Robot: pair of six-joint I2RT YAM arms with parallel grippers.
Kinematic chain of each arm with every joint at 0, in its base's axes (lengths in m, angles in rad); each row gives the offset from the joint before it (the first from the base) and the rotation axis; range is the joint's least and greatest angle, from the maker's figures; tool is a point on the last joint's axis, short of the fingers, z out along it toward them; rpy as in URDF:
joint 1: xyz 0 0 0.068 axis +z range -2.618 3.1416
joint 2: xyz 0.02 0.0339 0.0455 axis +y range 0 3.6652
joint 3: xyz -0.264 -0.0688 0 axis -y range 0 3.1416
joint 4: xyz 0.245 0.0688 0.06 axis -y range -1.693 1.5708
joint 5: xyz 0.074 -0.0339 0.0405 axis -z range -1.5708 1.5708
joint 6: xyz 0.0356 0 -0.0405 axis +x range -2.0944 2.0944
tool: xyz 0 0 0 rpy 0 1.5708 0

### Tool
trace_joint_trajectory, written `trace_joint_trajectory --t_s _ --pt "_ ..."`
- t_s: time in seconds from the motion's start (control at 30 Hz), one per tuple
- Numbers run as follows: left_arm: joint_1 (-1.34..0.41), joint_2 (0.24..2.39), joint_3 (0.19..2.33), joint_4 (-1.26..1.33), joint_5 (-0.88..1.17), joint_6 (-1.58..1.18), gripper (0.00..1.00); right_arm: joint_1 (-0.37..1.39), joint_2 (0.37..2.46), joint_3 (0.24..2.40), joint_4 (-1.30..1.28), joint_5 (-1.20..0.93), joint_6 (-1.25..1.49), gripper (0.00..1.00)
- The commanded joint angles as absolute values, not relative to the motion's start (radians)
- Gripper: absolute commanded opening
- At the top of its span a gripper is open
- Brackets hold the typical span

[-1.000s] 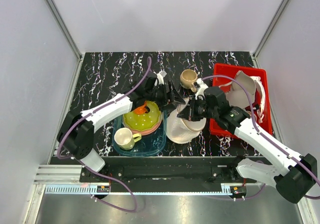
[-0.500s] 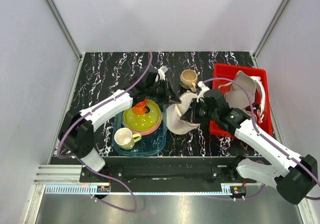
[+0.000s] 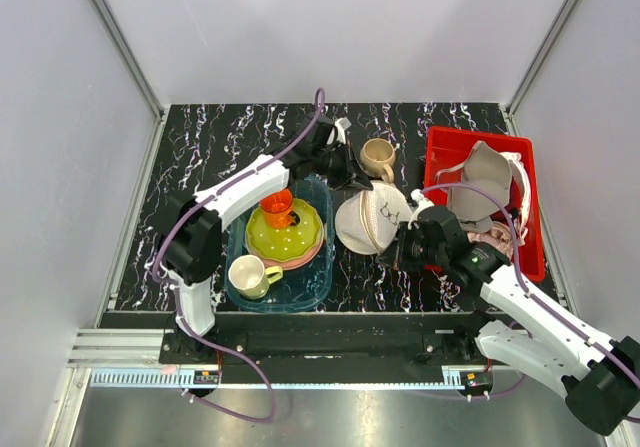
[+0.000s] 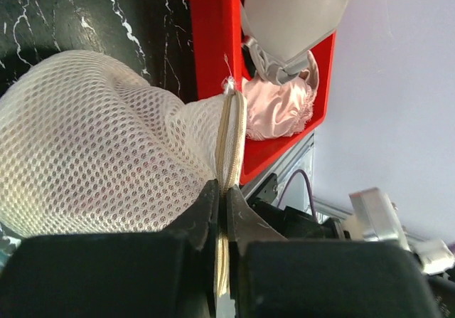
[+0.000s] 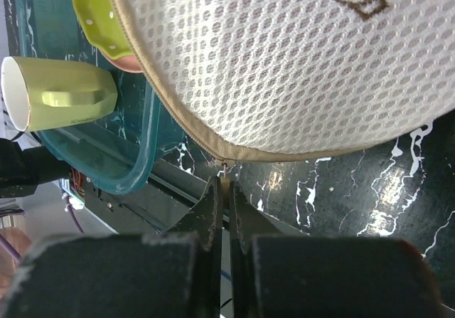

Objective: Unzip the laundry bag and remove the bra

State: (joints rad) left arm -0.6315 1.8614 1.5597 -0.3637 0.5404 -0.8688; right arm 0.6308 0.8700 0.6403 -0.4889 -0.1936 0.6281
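Note:
The laundry bag (image 3: 372,217), a round off-white mesh pouch with a small black drawing, hangs stretched between my two grippers at the table's centre. My left gripper (image 3: 352,180) is shut on the bag's beige zipper seam (image 4: 231,136) at its far left rim, the tape pinched between the jaws (image 4: 222,197). My right gripper (image 3: 398,252) is shut on the small metal zipper pull (image 5: 226,166) at the bag's near rim. The mesh dome (image 5: 284,62) fills the upper right of the right wrist view. The bra is hidden; the bag looks shut.
A teal tray (image 3: 312,279) on the left holds a green plate (image 3: 290,235), an orange cup (image 3: 277,205) and a yellow-green cup (image 3: 250,277). A beige cup (image 3: 377,155) stands behind the bag. The red bin (image 3: 440,147) on the right holds a grey-beige bra (image 3: 485,182) and a pink garment (image 4: 281,112).
My left gripper closed on the bag's rim and drew it toward the back. My right gripper pulled toward the near edge, so the bag now faces up.

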Motion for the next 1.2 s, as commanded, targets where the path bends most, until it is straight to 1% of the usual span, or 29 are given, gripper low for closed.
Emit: trace_joint_trajectory --t_s 0.0,0.03,0.07,0.1,0.17,0.2,0.27,0.3,0.37,0.4,0.43,0.5,0.53,0.57,0.6,0.7,0.77,0.93,1.03,1.07,1.1,1.17 --pt "-0.62 1.89 1.647 -0.307 0.566 -0.853 0.09 0.63 0.851 0.646 -0.483 -0.224 0.679 0.0" --pt "-0.626 1.882 1.646 -0.31 0.565 -0.847 0.24 0.63 0.851 0.652 -0.474 -0.221 0.684 0.0" --pt "-0.626 1.856 1.644 -0.317 0.555 -0.838 0.45 0.63 0.853 0.664 -0.466 -0.213 0.689 0.0" --pt "-0.627 1.836 1.637 -0.328 0.542 -0.816 0.7 0.63 0.853 0.67 -0.453 -0.204 0.696 0.0" --pt "-0.627 1.758 1.626 -0.376 0.476 -0.796 0.81 0.629 0.871 0.681 -0.433 -0.192 0.706 0.0" --pt "-0.629 1.726 1.587 -0.382 0.453 -0.79 0.85 0.629 0.879 0.68 -0.405 -0.189 0.715 0.0" --pt "-0.64 1.648 1.525 -0.384 0.37 -0.799 0.87 0.63 0.903 0.678 -0.379 -0.204 0.726 0.0" --pt "-0.647 1.575 1.484 -0.377 0.342 -0.811 0.87 0.63 0.911 0.678 -0.356 -0.21 0.736 0.0" --pt "-0.669 1.502 1.357 -0.354 0.273 -0.837 0.86 0.629 0.928 0.67 -0.335 -0.218 0.747 0.0" --pt "-0.675 1.436 1.31 -0.336 0.267 -0.882 0.86 0.63 0.931 0.667 -0.318 -0.221 0.758 0.0" --pt "-0.687 1.407 1.213 -0.284 0.273 -0.906 0.85 0.63 0.942 0.667 -0.313 -0.225 0.759 0.0" --pt "-0.701 1.352 1.119 -0.223 0.272 -0.998 0.85 0.63 0.949 0.67 -0.302 -0.229 0.761 0.0" --pt "-0.716 1.313 1.068 -0.148 0.276 -1.031 0.84 0.63 0.959 0.673 -0.301 -0.23 0.761 0.0" --pt "-0.725 1.299 0.999 -0.111 0.279 -1.058 0.84 0.63 0.962 0.676 -0.299 -0.232 0.761 0.0" --pt "-0.738 1.296 0.977 -0.08 0.281 -1.095 0.83 0.63 0.965 0.676 -0.295 -0.233 0.762 0.0" --pt "-0.782 1.337 0.982 -0.067 0.278 -1.101 0.82 0.63 0.977 0.68 -0.29 -0.241 0.761 0.0" --pt "-0.788 1.384 0.997 -0.063 0.293 -1.108 0.79 0.63 0.976 0.678 -0.294 -0.244 0.764 0.0" --pt "-0.798 1.443 0.997 -0.011 0.29 -1.124 0.76 0.629 0.937 0.676 -0.31 -0.235 0.775 0.0" --pt "-0.798 1.492 1.029 -0.003 0.299 -1.12 0.7 0.63 0.923 0.683 -0.327 -0.23 0.77 0.0" --pt "-0.796 1.517 1.043 -0.003 0.301 -1.112 0.64 0.63 0.92 0.683 -0.336 -0.232 0.769 0.0" --pt "-0.796 1.529 1.063 -0.017 0.293 -1.108 0.45 0.63 0.916 0.683 -0.34 -0.23 0.769 0.0" --pt "-0.79 1.545 1.086 -0.029 0.291 -1.094 0.1 0.629 0.905 0.681 -0.36 -0.23 0.759 0.0"
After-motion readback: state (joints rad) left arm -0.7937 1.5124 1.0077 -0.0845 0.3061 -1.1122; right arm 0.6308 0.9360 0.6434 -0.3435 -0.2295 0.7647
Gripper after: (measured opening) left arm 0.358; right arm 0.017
